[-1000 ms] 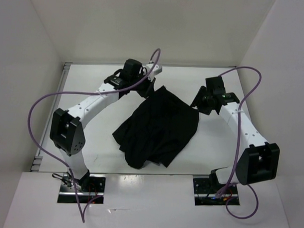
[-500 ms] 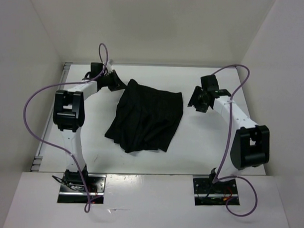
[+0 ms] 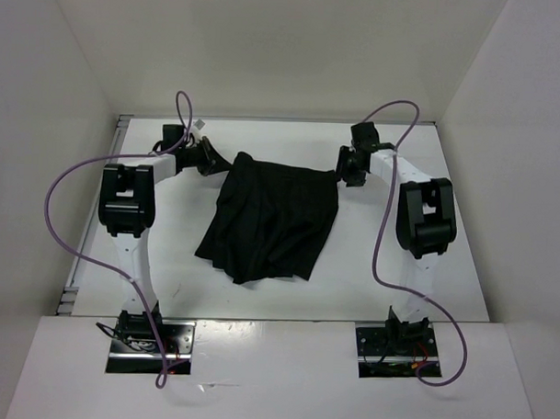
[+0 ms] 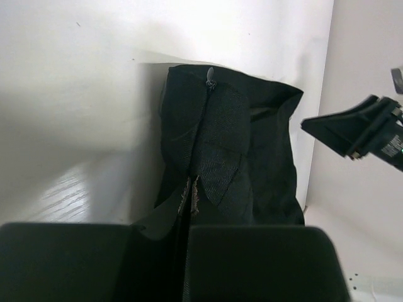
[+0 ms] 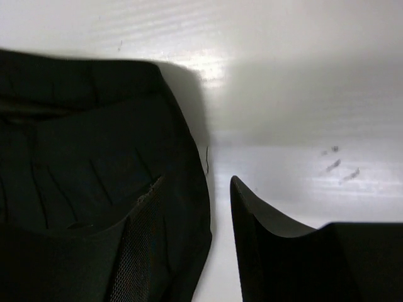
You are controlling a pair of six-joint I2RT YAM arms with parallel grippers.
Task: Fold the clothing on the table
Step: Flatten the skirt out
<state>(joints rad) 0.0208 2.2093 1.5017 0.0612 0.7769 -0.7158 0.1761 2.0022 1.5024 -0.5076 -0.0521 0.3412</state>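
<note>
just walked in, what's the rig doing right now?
Both arms are working on the black clothing spread on the white table. The left tool is shut on its far-left corner. The right tool sits at the far-right corner with jaws open, one finger over the fabric edge and the other over bare table, so it has not gripped yet. The clothing lies rumpled, not yet folded.

clothing [image 3: 272, 218] on counter [image 3: 356, 278], centre-ish; left end effector [image 3: 215, 161] at its far-left corner, right end effector [image 3: 346, 171] at far-right (straddling edge)
</note>
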